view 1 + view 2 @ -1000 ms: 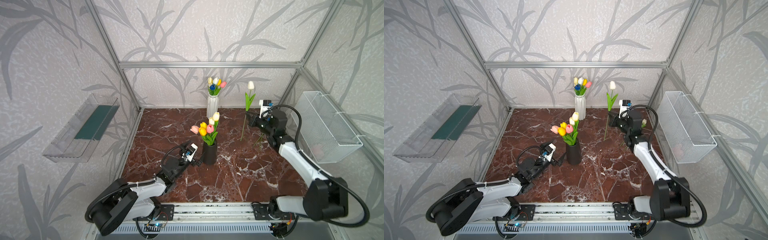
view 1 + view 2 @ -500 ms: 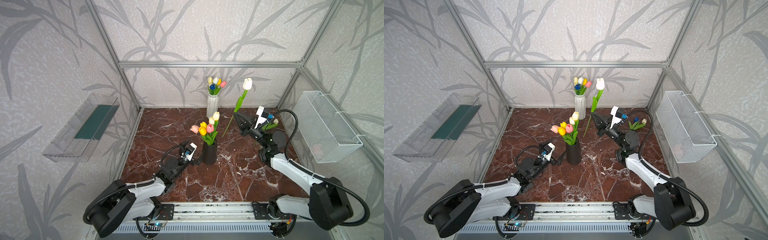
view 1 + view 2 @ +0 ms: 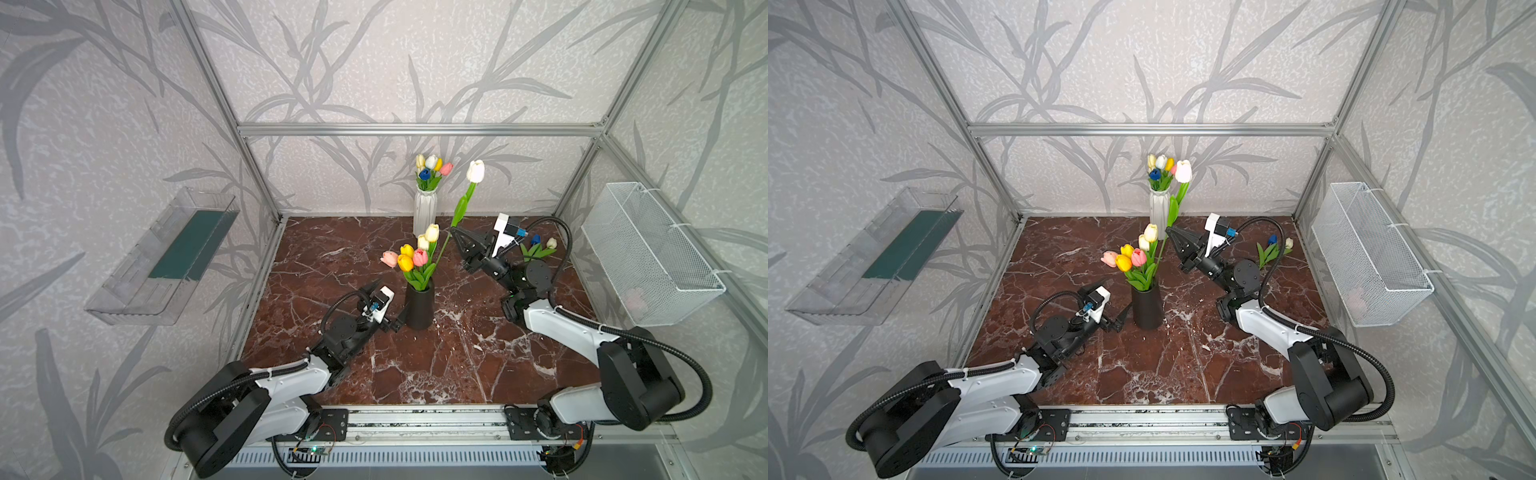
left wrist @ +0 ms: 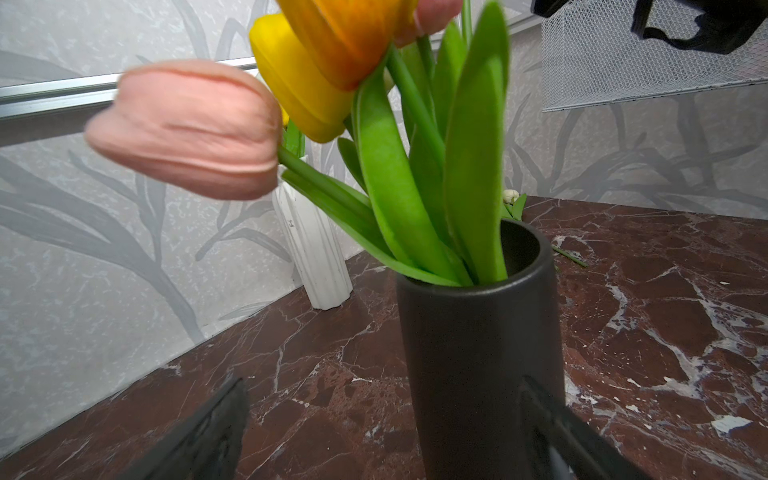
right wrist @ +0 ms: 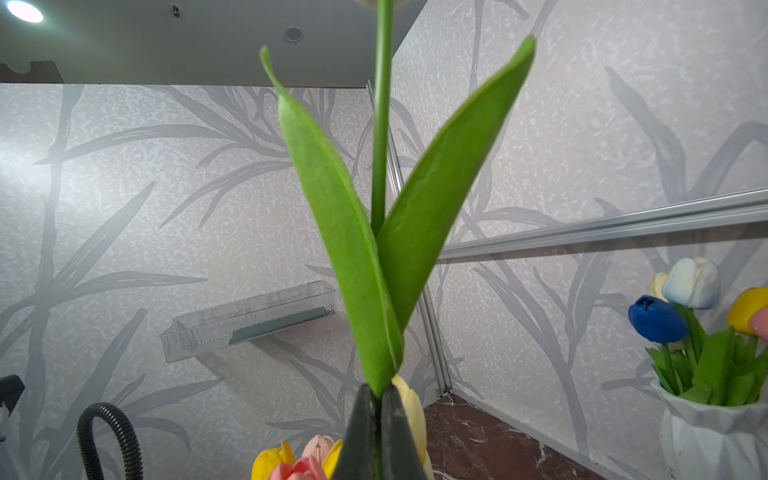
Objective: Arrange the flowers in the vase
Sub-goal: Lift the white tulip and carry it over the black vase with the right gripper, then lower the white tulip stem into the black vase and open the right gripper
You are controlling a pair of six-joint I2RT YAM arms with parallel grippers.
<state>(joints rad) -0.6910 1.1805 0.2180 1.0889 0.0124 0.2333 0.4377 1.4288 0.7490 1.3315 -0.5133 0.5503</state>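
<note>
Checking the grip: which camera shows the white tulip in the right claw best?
Both top views: the whole white tulip shows, head to stem, pinched in the right claw. The right wrist view shows only its stem and two leaves, with the head cropped off. The left wrist view does not show it.

You won't find any text, label or number you can read here. The only candidate is a tiny dark mark on the white ribbed ceramic vase (image 4: pixel 312 249), too small to make out.
</note>
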